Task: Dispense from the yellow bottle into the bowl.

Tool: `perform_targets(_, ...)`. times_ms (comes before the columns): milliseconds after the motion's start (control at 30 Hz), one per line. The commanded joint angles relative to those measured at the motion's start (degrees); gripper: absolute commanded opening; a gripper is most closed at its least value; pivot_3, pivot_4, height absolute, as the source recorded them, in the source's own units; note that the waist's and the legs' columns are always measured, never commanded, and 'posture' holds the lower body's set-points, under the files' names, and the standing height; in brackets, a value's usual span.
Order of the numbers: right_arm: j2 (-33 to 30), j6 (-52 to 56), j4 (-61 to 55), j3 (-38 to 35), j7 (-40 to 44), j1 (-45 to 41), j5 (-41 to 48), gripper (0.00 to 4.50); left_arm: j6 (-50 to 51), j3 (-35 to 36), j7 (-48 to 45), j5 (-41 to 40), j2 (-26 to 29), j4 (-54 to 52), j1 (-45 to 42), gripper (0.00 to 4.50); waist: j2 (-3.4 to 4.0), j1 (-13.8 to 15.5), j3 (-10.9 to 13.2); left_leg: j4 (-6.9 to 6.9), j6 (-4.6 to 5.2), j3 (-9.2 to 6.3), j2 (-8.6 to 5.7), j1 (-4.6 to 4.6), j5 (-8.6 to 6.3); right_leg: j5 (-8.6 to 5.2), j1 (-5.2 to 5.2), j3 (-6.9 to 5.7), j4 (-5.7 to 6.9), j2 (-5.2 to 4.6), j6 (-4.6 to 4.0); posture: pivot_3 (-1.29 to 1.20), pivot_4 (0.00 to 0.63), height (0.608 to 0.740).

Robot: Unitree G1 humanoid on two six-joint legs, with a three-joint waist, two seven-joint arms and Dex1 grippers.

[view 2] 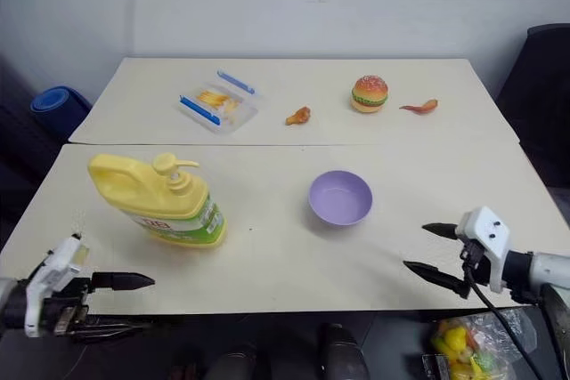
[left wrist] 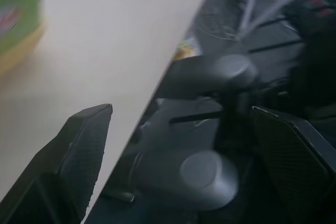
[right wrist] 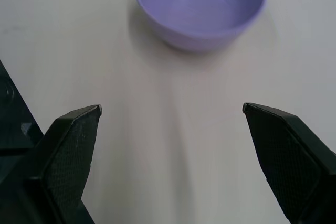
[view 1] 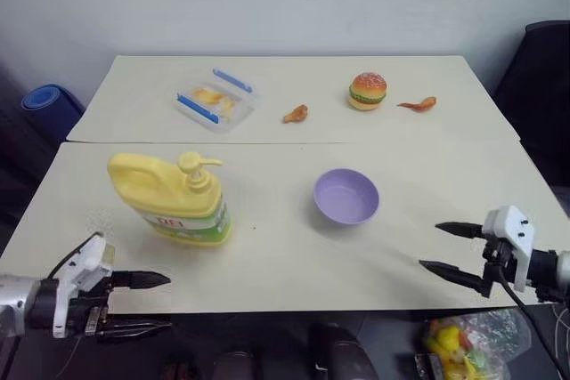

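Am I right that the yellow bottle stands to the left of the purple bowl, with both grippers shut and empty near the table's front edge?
Not quite. The yellow bottle does stand left of the bowl, but the left gripper and right gripper have open, empty jaws, as both wrist views show.

Bare table (view 1: 276,246) lies open across the lower middle of the frame, between the yellow bottle (view 1: 171,198) at left and the bowl (view 1: 346,195) right of centre. Nothing stands between the right gripper (view 1: 439,247) and the bowl.
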Motion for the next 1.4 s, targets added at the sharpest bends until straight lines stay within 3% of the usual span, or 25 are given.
perform_targets(33, -1.3, 2.0, -5.9, 2.7, -1.5, -3.2, 0.7, 4.49, 5.6, 3.7, -0.2, -10.0, 3.4, -5.7, -5.2, 4.50, 0.05, 0.1, 0.0, 0.01, -0.01, 0.00, -0.01, 0.00, 0.01, 0.00, 0.00, 0.00, 0.00, 0.00, 0.00, 0.00, 0.150, 0.740)
perform_targets(133, -0.8, 3.6, -7.1, 10.0, -4.1, -9.0, -3.1, 4.49, 8.5, 0.8, 2.4, -16.2, 7.6, -4.3, -17.7, 4.50, -0.01, 0.2, 0.0, 0.09, -0.08, -0.04, -0.03, -0.02, 0.04, -0.01, 0.02, -0.03, 0.06, 0.15, -0.02, 0.00, 0.150, 0.740)
perform_targets(233, 3.3, 5.8, -3.8, 20.7, -8.7, -18.6, -9.3, 4.49, 8.6, -5.0, 1.3, -16.0, 11.2, 0.1, -30.2, 4.50, -0.06, -0.1, 0.0, 0.14, -0.11, 0.00, -0.08, 0.01, 0.08, -0.01, 0.02, 0.00, 0.12, 0.30, -0.02, 0.00, 0.150, 0.740)
perform_targets(467, 8.2, 3.8, 4.0, 31.2, -11.6, -25.9, -18.0, 4.49, 6.5, -12.3, -2.7, -11.0, 13.1, 5.6, -41.2, 4.50, 0.04, 0.0, 0.1, 0.03, -0.24, 0.17, -0.07, -0.22, 0.16, -0.07, -0.19, -0.01, 0.12, 1.00, -0.11, 0.00, 0.150, 0.740)
perform_targets(600, 10.1, 2.5, 7.7, 33.6, -13.0, -27.5, -21.2, 4.49, 6.7, -13.9, -3.5, -10.2, 12.5, 7.3, -44.8, 4.50, -0.02, 0.0, 0.2, 0.12, -0.19, 0.24, -0.08, -0.20, 0.14, -0.04, -0.17, -0.02, 0.12, 1.02, -0.06, 0.00, 0.150, 0.740)
perform_targets(700, 11.1, 1.6, 8.7, 34.7, -12.3, -27.5, -21.8, 3.86, 6.6, -14.6, -3.6, -9.5, 11.9, 7.5, -46.2, 4.50, -0.03, 0.0, 0.2, 0.13, -0.19, 0.29, -0.07, -0.17, 0.14, -0.03, -0.17, 0.07, 0.14, 1.02, -0.04, 0.00, 0.150, 0.740)
perform_targets(833, 12.0, 0.7, 9.0, 35.7, -12.4, -27.1, -22.9, 2.50, 6.4, -14.9, -4.2, -8.1, 11.9, 7.9, -45.7, 4.50, -0.03, 0.0, 0.2, 0.13, -0.20, 0.30, -0.02, -0.14, 0.14, -0.03, -0.17, 0.29, 0.17, 1.14, -0.04, 0.00, 0.150, 0.740)
perform_targets(1000, 13.6, 0.0, 11.8, 35.7, -13.5, -28.3, -24.4, 2.50, 6.6, -14.6, -4.6, -7.8, 11.1, 8.3, -45.6, 4.50, -0.03, 0.0, 0.2, 0.13, -0.21, 0.34, 0.00, -0.11, 0.14, -0.03, -0.17, 0.37, 0.18, 1.20, -0.04, 0.00, 0.150, 0.740)
perform_targets(1233, 14.4, -1.6, 13.6, 35.7, -13.0, -29.6, -25.6, 0.17, 6.2, -15.0, -4.7, -7.0, 10.0, 8.9, -46.5, 4.50, -0.03, 0.0, 0.2, 0.13, -0.21, 0.34, 0.00, -0.12, 0.14, -0.03, -0.17, 0.40, 0.19, 1.19, -0.04, 0.00, 0.150, 0.740)
perform_targets(1400, 13.8, -2.2, 12.5, 36.0, -11.3, -30.5, -25.9, 0.04, 6.6, -15.3, -4.6, -7.1, 9.2, 10.4, -48.7, 4.50, -0.12, 0.0, 0.1, 0.14, -0.21, 0.35, 0.00, -0.09, 0.14, -0.02, -0.17, 0.43, 0.21, 1.20, -0.04, 0.00, 0.150, 0.740)
